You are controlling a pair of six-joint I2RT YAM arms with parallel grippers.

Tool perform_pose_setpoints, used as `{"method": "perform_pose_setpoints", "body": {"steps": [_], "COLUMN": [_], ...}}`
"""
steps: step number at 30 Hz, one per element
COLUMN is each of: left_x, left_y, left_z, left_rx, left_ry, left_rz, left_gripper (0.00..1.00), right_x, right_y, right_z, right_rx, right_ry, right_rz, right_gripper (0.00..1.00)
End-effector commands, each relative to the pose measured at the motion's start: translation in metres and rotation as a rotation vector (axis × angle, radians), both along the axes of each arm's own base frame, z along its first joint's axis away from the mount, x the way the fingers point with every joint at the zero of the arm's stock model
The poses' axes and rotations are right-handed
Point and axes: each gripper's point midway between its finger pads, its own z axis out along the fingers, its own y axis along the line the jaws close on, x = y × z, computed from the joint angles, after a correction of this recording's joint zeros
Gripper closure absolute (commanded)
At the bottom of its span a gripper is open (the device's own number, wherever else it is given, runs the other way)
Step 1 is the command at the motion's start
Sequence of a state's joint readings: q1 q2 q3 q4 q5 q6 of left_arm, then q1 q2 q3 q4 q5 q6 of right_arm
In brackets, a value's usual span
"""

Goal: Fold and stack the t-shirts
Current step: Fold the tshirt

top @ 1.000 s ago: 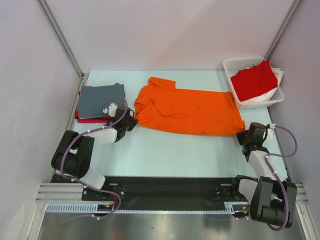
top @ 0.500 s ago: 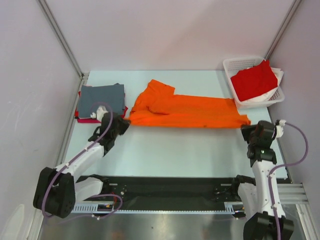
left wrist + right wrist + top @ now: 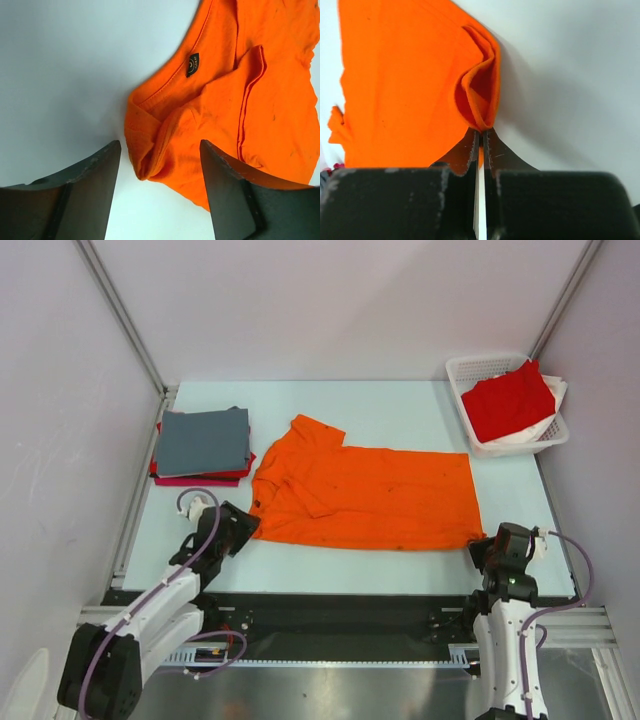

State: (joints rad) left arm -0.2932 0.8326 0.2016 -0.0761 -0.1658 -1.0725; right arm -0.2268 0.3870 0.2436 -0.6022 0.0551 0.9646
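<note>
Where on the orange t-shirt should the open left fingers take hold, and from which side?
The rumpled corner of the orange t-shirt beside its collar, approached from the near-left, low over the table. There the cloth is bunched into a raised fold, lying between the left fingers; it is also bunched at the right fingers. The right fingers pinch the opposite near corner.

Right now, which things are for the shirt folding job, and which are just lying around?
For the job:
orange t-shirt, spread mostly flat
right gripper, pinching its corner
left gripper, open beside its collar
folded grey t-shirt, far left
red t-shirt, in the white basket

Nothing is just lying about; also for the job:
the white basket itself
the table
</note>
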Motion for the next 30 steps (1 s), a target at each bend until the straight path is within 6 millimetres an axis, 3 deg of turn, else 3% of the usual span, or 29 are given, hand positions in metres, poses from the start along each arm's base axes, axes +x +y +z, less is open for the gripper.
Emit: {"method": "perform_pose_setpoints", "body": {"steps": [1, 10, 17, 20, 21, 24, 26, 28, 30], "left_x": [-0.006, -0.022, -0.012, -0.002, 0.001, 0.012, 0.017, 0.030, 0.054], "left_y": [0.007, -0.010, -0.017, -0.016, -0.018, -0.024, -0.025, -0.025, -0.027], "left_z": [-0.001, -0.006, -0.014, -0.016, -0.016, -0.011, -0.005, 0.014, 0.052], "left_rx": [0.043, -0.027, -0.021, -0.003, -0.005, -0.002, 0.002, 0.007, -0.009], "left_ry": [0.004, -0.001, 0.007, -0.003, 0.000, 0.002, 0.001, -0.024, -0.095], "left_rz": [-0.010, -0.059, -0.058, -0.045, -0.049, -0.060, -0.057, -0.047, -0.035], "left_gripper": [0.30, 0.30, 0.34, 0.51, 0.69, 1.00, 1.00, 1.00, 1.00], "right_x": [-0.005, 0.000, 0.003, 0.006, 0.007, 0.011, 0.018, 0.025, 0.040], "right_y": [-0.002, -0.004, -0.003, -0.002, -0.002, -0.002, -0.003, -0.006, -0.010], "right_z": [-0.005, -0.001, -0.001, 0.000, 0.002, 0.009, 0.021, 0.033, 0.054], "right_rx": [-0.013, -0.022, -0.015, -0.011, -0.012, -0.015, -0.019, -0.025, -0.032], "right_ry": [0.026, 0.017, 0.014, 0.005, 0.002, -0.017, -0.051, -0.079, -0.120], "right_rz": [-0.005, 0.001, 0.004, 0.010, 0.012, 0.018, 0.018, 0.009, -0.002], "right_gripper": [1.00, 1.00, 1.00, 1.00, 1.00, 1.00, 1.00, 1.00, 1.00]}}
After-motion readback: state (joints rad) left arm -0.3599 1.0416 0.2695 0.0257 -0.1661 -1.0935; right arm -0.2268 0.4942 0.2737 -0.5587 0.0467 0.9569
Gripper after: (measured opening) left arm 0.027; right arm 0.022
